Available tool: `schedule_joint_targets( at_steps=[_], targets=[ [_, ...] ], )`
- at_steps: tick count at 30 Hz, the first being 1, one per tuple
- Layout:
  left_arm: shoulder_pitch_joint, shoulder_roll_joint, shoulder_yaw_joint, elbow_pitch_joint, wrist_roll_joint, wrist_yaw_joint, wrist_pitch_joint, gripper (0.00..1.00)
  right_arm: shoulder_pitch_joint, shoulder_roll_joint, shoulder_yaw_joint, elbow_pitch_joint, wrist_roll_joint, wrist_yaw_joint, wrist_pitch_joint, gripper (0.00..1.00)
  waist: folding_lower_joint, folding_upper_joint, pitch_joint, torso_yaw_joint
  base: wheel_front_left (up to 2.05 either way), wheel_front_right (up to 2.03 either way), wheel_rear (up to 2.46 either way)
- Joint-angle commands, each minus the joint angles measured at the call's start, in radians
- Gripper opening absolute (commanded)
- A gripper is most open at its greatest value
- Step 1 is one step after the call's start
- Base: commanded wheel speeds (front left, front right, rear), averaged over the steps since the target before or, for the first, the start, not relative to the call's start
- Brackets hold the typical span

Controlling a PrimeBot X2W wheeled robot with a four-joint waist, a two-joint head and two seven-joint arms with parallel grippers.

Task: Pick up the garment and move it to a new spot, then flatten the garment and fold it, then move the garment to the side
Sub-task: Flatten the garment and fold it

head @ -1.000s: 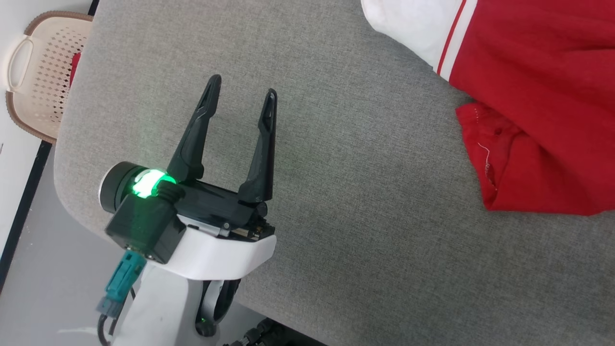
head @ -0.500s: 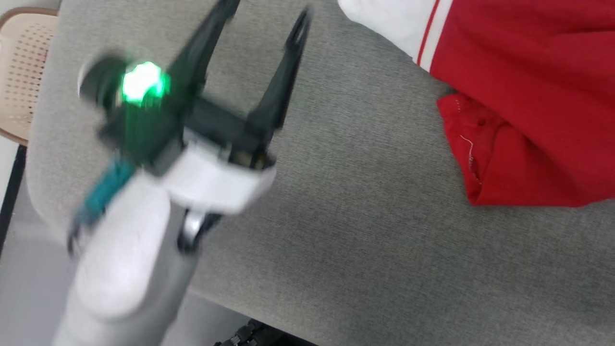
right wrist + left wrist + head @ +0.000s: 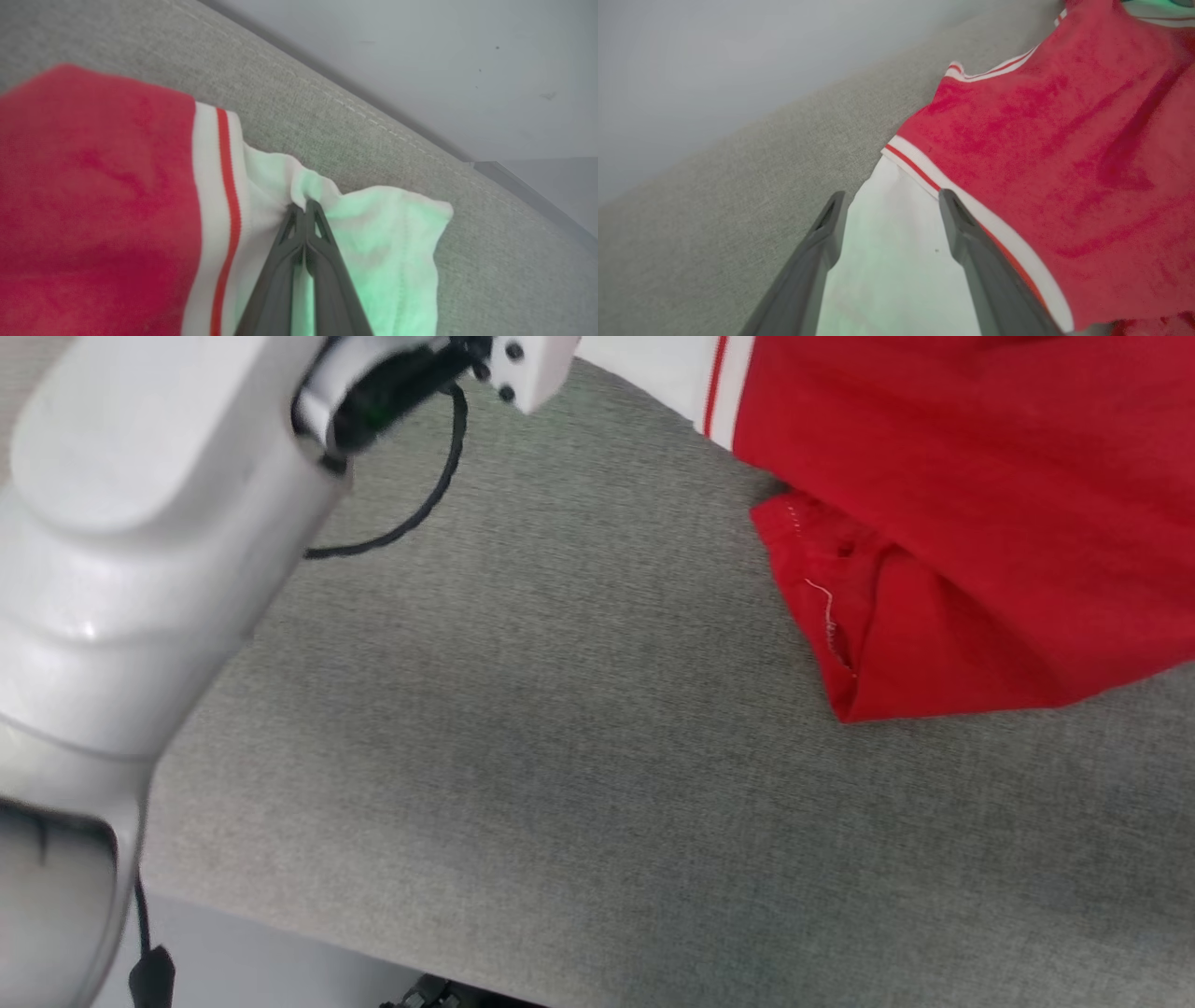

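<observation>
The garment [image 3: 934, 495], a red jersey with white sleeve panels and stripe trim, lies rumpled at the upper right of the grey cushioned surface [image 3: 560, 756]. My pale left forearm [image 3: 140, 523] reaches up the head view toward the jersey's white sleeve. In the left wrist view my left gripper [image 3: 892, 198] is open, its two fingers straddling the white sleeve panel [image 3: 896, 261] beside the red body [image 3: 1041, 140]. In the right wrist view my right gripper [image 3: 306, 207] is shut on a pinch of the other white sleeve [image 3: 383, 242], next to the red-and-white trim [image 3: 219, 186].
The grey surface ends in a rounded edge at the lower left of the head view, with pale floor [image 3: 261, 961] below it. A black cable [image 3: 439, 495] loops from my left wrist. A pale wall [image 3: 420, 56] rises behind the far edge.
My left arm has swung forward and down toward the garment's white sleeve, its open fingers leaving the head view's top. The camera has shifted too, and the basket has left the picture.
</observation>
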Motion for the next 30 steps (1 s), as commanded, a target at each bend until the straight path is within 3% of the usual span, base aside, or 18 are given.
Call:
schedule_joint_targets(
  at_steps=[1,8,16,17,18,19,24,30],
  targets=[
    [-0.054,0.003,-0.034,0.064,-0.051,0.002,0.058,1.00,0.050,0.008,0.040,0.033,0.003,-0.001,0.024,0.00,0.0000,0.0000,0.018,-0.021,0.00,0.00,0.00],
    [-0.161,-0.002,-0.158,0.274,-0.154,0.002,0.216,1.00,0.026,0.036,0.081,0.038,0.026,-0.001,0.015,0.00,0.0000,0.0000,0.040,-0.058,0.00,0.00,0.00],
    [-0.158,-0.045,-0.226,0.341,-0.285,0.000,0.288,1.00,0.014,0.052,0.117,0.054,0.053,-0.001,0.000,0.00,0.0000,0.0000,0.048,-0.082,0.00,0.00,0.00],
    [-0.154,-0.048,-0.232,0.337,-0.307,-0.002,0.299,0.67,0.011,0.052,0.120,0.056,0.057,-0.001,-0.006,0.00,0.0000,0.0000,0.049,-0.084,0.00,0.00,0.00],
    [-0.154,-0.052,-0.253,0.323,-0.346,-0.003,0.324,0.11,0.003,0.054,0.130,0.059,0.063,-0.001,-0.016,0.00,0.0000,0.0000,0.050,-0.087,0.00,0.00,0.00],
    [-0.153,-0.048,-0.262,0.319,-0.352,-0.004,0.322,0.00,-0.002,0.055,0.132,0.060,0.068,-0.001,-0.026,0.00,0.0000,0.0000,0.050,-0.088,0.00,0.00,0.00],
    [-0.176,-0.010,-0.288,0.335,-0.351,-0.001,0.232,0.00,-0.033,0.072,0.128,0.050,0.100,-0.001,-0.107,0.00,0.0000,0.0000,0.035,-0.104,0.00,0.00,0.00],
    [-0.196,0.020,-0.265,0.377,-0.365,0.002,0.036,0.00,-0.059,0.086,0.081,0.052,0.148,-0.001,-0.277,0.00,0.0000,0.0000,-0.021,-0.132,0.00,0.00,0.00]
  ],
)
